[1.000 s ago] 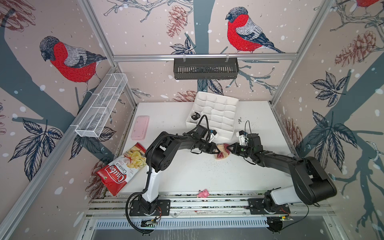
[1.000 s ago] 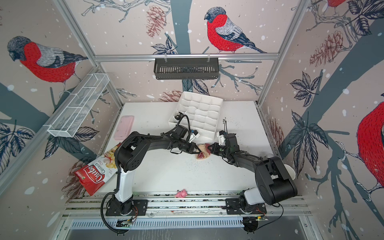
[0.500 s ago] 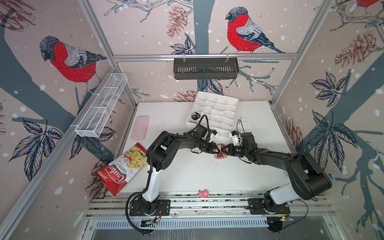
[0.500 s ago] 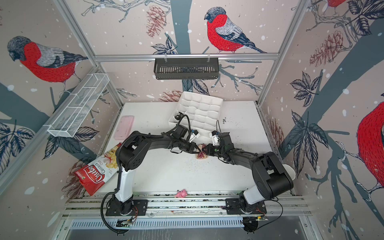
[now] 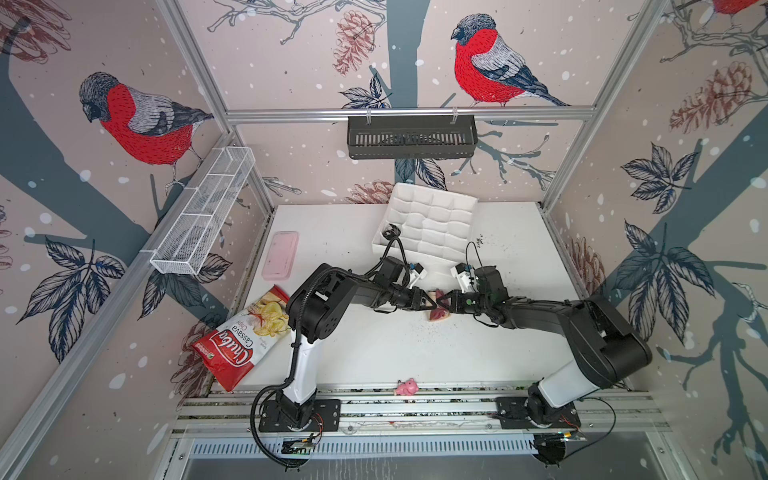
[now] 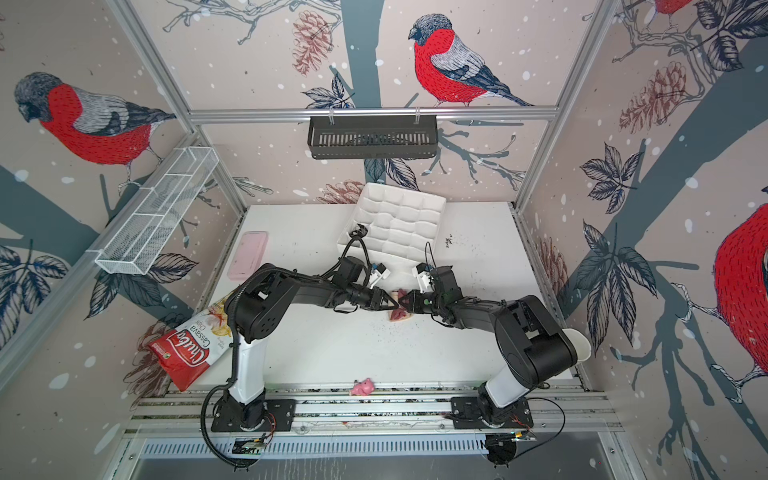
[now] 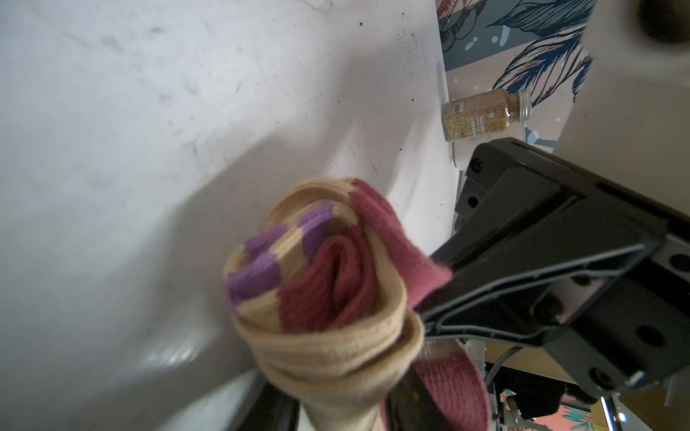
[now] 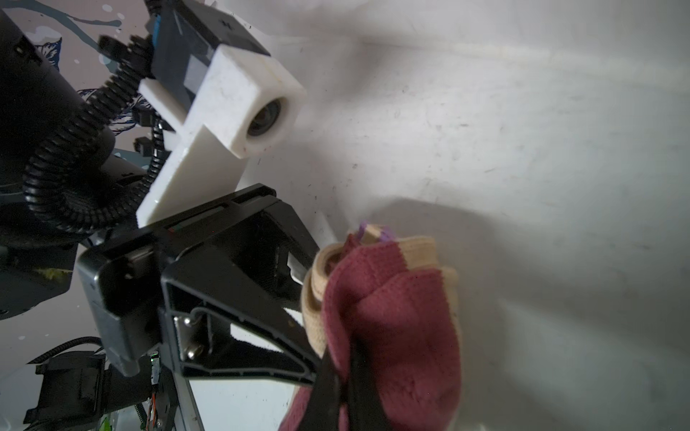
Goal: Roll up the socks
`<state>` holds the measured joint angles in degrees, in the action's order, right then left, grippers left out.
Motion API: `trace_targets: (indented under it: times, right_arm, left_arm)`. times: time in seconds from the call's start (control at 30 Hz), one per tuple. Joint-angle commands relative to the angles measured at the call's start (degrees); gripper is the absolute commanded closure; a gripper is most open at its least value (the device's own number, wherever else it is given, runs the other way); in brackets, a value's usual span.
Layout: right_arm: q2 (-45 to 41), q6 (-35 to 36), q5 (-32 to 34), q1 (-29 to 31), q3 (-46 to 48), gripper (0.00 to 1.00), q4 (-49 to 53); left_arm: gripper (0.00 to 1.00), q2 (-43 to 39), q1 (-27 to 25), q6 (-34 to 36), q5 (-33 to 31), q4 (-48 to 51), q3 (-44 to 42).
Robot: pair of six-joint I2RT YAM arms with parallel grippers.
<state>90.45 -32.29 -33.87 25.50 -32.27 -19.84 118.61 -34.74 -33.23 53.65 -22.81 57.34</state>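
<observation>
right wrist: right end effector (image 8: pixel 341 360) grips sock (image 8: pixel 392 317)

Chips bag (image 5: pixel 243 334): "Chuba", "Cassava Chips". Spice jar (image 7: pixel 485 115) label illegible.

The rolled sock (image 7: pixel 317 298) is tan with maroon patches and purple stripes. The table (image 5: pixel 374 345) is white, flecked with dark specks. The chips bag (image 5: pixel 241 340) is red and white, printed with yellow chips. The divided tray (image 5: pixel 440 220) is white, the toy figure (image 5: pixel 406 387) pink.
</observation>
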Motion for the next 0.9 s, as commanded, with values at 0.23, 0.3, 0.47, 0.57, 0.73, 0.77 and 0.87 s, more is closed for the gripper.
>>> trace_targets:
  times: [0.23,0.3,0.47,0.57,0.73,0.77,0.87]
  right_arm:
    - [0.8,3.6,4.6,2.9,0.6,0.93,9.9]
    - [0.9,4.1,5.4,3.4,0.5,0.94,10.5]
    - [0.9,3.2,4.6,3.9,0.3,0.94,9.6]
    - [1.3,0.4,0.0,3.0,0.5,0.93,6.1]
    - [2.2,-2.2,-4.4,2.7,0.4,0.85,2.9]
    - [2.2,-2.0,-4.4,2.7,0.4,0.83,3.1]
    - [1.9,-0.9,-3.5,2.6,0.5,0.81,5.1]
  left_arm:
    - [0.61,0.2,1.5,-20.6,6.0,-38.6,-6.5]
    - [0.61,0.1,1.8,-21.9,5.9,-40.5,-7.1]
    - [0.61,-1.0,1.6,-15.6,4.3,-31.2,-6.5]
    - [0.59,-2.7,1.4,-11.1,3.8,-25.4,-6.1]
    - [0.58,-4.8,0.7,-4.9,2.6,-16.0,-4.8]
    - [0.58,-4.9,0.7,-5.1,2.6,-16.1,-4.7]
    - [0.59,-4.8,0.5,-5.4,2.8,-16.5,-4.4]
